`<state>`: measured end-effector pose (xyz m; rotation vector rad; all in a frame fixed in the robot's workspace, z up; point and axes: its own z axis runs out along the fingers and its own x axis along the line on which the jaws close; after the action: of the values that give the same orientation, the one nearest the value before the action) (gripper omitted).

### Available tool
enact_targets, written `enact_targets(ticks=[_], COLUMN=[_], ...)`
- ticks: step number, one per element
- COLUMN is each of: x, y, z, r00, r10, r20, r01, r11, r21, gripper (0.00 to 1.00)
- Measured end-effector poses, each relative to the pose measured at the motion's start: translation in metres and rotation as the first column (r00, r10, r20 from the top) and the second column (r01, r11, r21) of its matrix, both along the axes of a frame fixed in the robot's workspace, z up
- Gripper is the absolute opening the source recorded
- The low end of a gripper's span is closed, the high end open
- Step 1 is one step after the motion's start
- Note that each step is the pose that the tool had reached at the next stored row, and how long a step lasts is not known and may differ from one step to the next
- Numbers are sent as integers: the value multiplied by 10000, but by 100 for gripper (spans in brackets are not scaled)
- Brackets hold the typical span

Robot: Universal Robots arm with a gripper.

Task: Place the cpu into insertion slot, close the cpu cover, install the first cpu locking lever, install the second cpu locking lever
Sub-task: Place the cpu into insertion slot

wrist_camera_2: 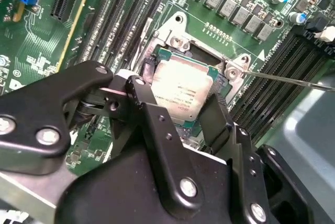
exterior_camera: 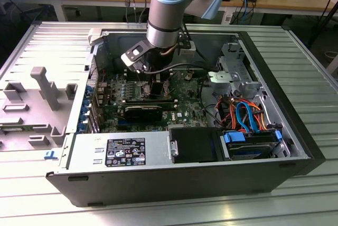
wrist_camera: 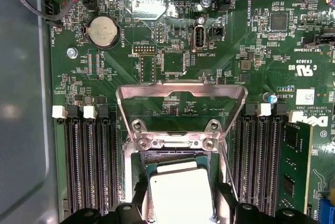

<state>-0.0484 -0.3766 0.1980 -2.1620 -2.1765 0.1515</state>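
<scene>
Exterior view: high, angled down into open computer case (exterior_camera: 158, 181). Both wrist views: close over motherboard (wrist_camera: 251, 41), sharing the cpu (wrist_camera: 180, 195) and insertion slot (wrist_camera: 157, 157).

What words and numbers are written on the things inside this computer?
White print on the green circuit board: "BATTERY" by the coin cell; the rest mostly too small to read for sure.
White sticker on that board: too small to read.
Black label on the power supply box: too small to read.
Faint print on the cpu: too blurred to read.
</scene>
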Motion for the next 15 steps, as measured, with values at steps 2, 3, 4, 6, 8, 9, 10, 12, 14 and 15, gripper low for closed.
enact_targets(ticks=[2,3,4,6,8,9,10,12,14,15], x=[0,1,1,0,0,1,2,5,5,5], y=[30,35,36,36,36,36,36,36,36,36], z=[34,50,51,51,50,48,45,36,25,24], r00=[10000,10000,10000,10000,9997,9995,9990,9985,9983,9983], r10=[1,3,3,20,226,329,436,541,578,579], r20=[0,-1,1,0,-1,0,0,1,-2,-1], r01=[-1,-3,-3,-20,-226,-329,-436,-541,-578,-579], r11=[10000,10000,10000,10000,9997,9995,9990,9985,9983,9983], r21=[1,0,3,2,1,0,-2,-1,-5,-5], gripper=[61,61,61,61,61,61,61,61,61,61])
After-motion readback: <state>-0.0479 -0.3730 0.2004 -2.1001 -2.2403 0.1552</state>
